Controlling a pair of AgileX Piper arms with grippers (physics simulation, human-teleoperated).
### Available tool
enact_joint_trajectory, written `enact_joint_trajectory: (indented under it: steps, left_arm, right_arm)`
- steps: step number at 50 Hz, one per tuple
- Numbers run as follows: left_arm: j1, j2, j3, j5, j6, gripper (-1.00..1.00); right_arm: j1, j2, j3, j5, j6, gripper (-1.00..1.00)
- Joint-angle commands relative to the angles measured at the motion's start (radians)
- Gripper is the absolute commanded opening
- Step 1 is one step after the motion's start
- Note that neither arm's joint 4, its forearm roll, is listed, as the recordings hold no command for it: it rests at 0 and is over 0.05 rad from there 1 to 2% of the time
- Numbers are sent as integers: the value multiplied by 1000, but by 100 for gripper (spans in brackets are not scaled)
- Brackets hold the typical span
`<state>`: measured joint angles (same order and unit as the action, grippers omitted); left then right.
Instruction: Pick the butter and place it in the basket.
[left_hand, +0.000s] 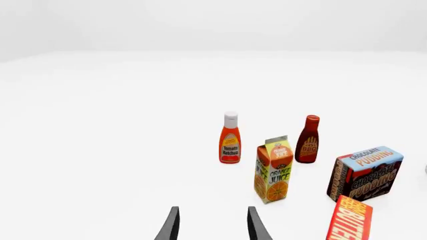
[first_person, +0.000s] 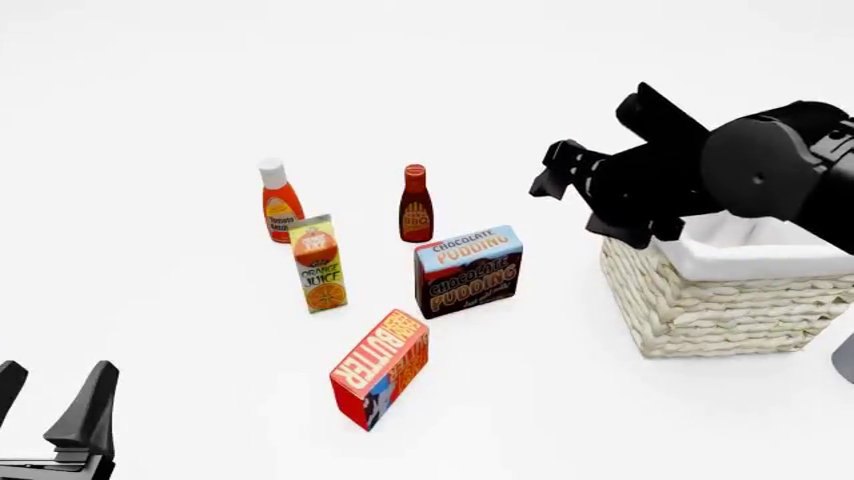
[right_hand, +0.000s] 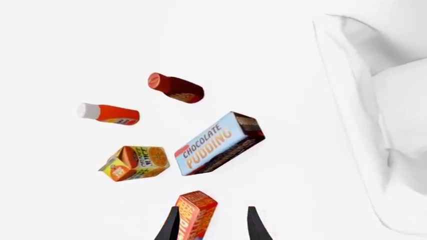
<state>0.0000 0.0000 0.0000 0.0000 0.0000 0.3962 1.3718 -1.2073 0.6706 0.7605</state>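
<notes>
Butter (first_person: 380, 368) sits nearest on the table (first_person: 160, 100), standing on a long edge, its blue end turned to 6 o'clock and its far end to 12; it looks like a stiff little carton, light, with smooth sides that might slip; I think the best hold is across its two wide faces, near the middle, so it does not tip. Down at 8 o'clock the left gripper (first_person: 51, 400) waits low with its fingers apart and nothing in them. A bit farther, at 11 o'clock from the butter, stands the orange juice carton (first_person: 319, 264); at 1 o'clock is the chocolate pudding box (first_person: 469, 270), close but not touching. The basket (first_person: 721, 295) is off at 3 o'clock, well apart, with a white cloth over its rim. The right gripper (first_person: 554, 170) hangs up high beside the basket; its own camera shows its fingers spread and empty, with the butter's end peeking just past one of them, far below. Farthest away stand the ketchup bottle (first_person: 280, 203) and the BBQ sauce bottle (first_person: 415, 205).
</notes>
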Motion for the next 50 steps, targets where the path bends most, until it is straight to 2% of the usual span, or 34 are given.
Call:
enact_joint_trajectory:
  steps: [1, 27, 28, 50]
  left_arm:
    - [0, 0, 0, 0, 0, 100]
    - [0, 0, 0, 0, 0, 100]
    - [0, 0, 0, 0, 0, 100]
    - [0, 0, 0, 0, 0, 100]
  right_arm:
    - [18, 57, -20, -11, 15, 100]
    - [49, 148, -65, -36, 50, 100]
    - [43, 158, -66, -43, 63, 100]
    - [43, 158, -66, -43, 63, 100]
